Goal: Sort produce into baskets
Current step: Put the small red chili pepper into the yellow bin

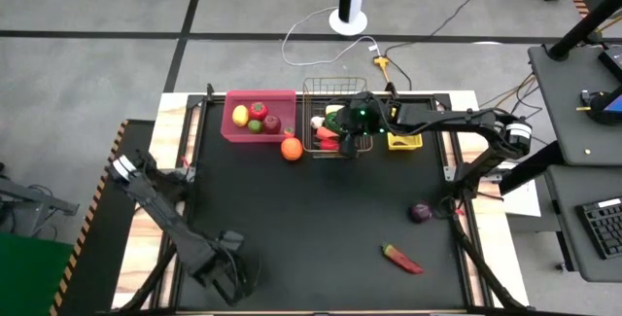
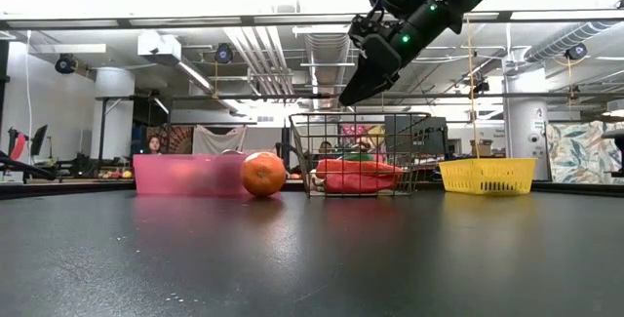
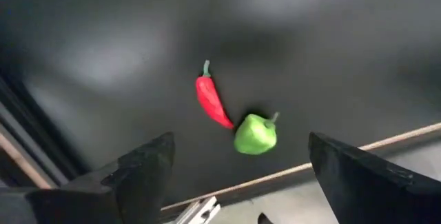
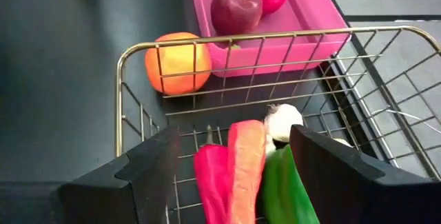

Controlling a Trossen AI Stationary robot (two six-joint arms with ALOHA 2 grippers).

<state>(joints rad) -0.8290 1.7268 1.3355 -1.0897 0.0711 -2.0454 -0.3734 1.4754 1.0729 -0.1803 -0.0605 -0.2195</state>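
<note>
Black matting covers the table [image 1: 311, 228], with grey floor and cables beyond its far edge. Along that far edge stand three baskets in a row: a pink bin [image 1: 260, 115], a wire basket [image 1: 334, 119] just beside it, and a small yellow bin [image 1: 405, 141] on the other side of the wire one.

In the pink bin lie a lemon [image 1: 240, 115], a red apple [image 1: 258, 109], a lime [image 1: 255, 125] and a darker apple [image 1: 273, 122]. An orange [image 1: 291, 148] sits on the table, touching the near corner of the pink bin and just beside the wire basket. In the wire basket, the right wrist view shows a red chilli [image 4: 215, 182], a carrot [image 4: 246, 169], a green pepper [image 4: 289, 189] and a white garlic [image 4: 284, 122] packed side by side.

The right pincer [image 1: 352, 139] hangs above the wire basket, pointing down into it, its jaws standing wide with nothing between them.

A purple onion [image 1: 420, 212] lies alone near the right edge of the table. Nearer the front, a second red chilli [image 1: 403, 259] lies with a small green pepper [image 3: 255, 134] at its tip.

The left pincer [image 1: 225, 269] waits high at the front left corner of the table, jaws wide and empty.
</note>
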